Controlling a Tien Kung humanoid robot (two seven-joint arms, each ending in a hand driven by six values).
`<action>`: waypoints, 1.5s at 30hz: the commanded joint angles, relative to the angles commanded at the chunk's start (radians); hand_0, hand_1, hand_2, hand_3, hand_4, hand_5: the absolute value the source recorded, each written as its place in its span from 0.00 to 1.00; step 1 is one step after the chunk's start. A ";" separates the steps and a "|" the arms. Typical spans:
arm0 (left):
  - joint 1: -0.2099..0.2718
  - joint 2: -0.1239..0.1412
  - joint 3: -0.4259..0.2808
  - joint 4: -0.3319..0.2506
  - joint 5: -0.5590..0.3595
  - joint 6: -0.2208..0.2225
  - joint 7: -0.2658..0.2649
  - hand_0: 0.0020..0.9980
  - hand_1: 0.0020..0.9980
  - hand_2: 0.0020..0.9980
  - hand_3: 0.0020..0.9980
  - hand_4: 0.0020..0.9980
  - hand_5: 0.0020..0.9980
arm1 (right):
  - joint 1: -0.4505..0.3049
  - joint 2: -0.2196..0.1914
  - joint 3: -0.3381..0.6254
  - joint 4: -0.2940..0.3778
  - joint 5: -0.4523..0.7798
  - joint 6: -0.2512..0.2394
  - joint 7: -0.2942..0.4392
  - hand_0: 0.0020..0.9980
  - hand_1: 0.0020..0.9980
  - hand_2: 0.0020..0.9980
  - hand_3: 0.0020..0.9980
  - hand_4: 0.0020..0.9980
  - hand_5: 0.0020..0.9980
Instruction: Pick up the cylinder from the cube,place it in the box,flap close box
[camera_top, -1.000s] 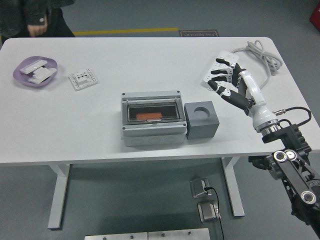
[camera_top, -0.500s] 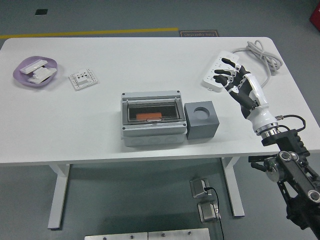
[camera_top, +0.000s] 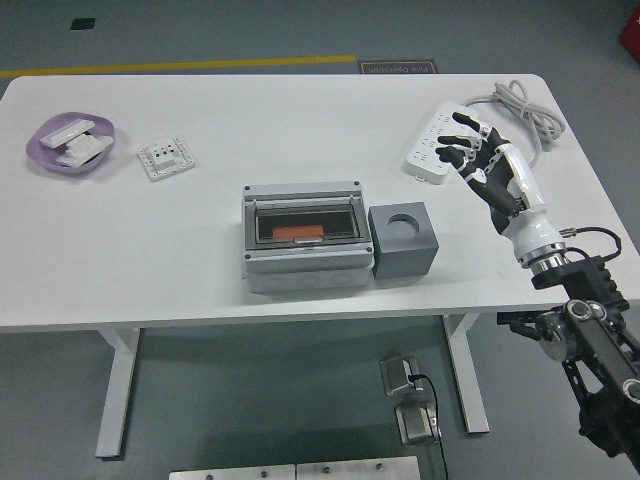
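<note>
With the right hand (camera_top: 478, 160) being held spread and empty, the orange cylinder (camera_top: 297, 234) inside the closed box (camera_top: 303, 242) is being judged light, rigid, best gripped mid-length.

Right hand (camera_top: 478, 160): five black fingers with white segments. Forearm (camera_top: 527, 215): glossy white shell ending in a silver wrist ring. Lower arm (camera_top: 590, 345): black metal linkage with round silver joint caps; thin black cable looped alongside.
</note>
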 joint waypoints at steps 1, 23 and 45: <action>0.000 0.000 0.000 0.000 0.000 0.000 0.000 0.67 0.69 0.66 0.69 0.63 0.16 | 0.000 -0.001 0.002 0.003 -0.010 0.000 -0.001 0.70 0.65 0.68 0.77 0.96 0.49; -0.002 0.008 -0.012 0.000 0.012 0.005 0.014 0.67 0.69 0.66 0.69 0.63 0.16 | -0.019 -0.011 0.066 0.087 -0.274 -0.031 -0.033 0.70 0.65 0.68 0.77 0.97 0.53; -0.003 0.029 -0.018 0.000 0.022 0.007 0.020 0.67 0.69 0.66 0.69 0.63 0.16 | -0.052 -0.013 0.022 0.007 -0.079 -0.056 0.043 0.70 0.72 0.73 0.77 0.97 0.52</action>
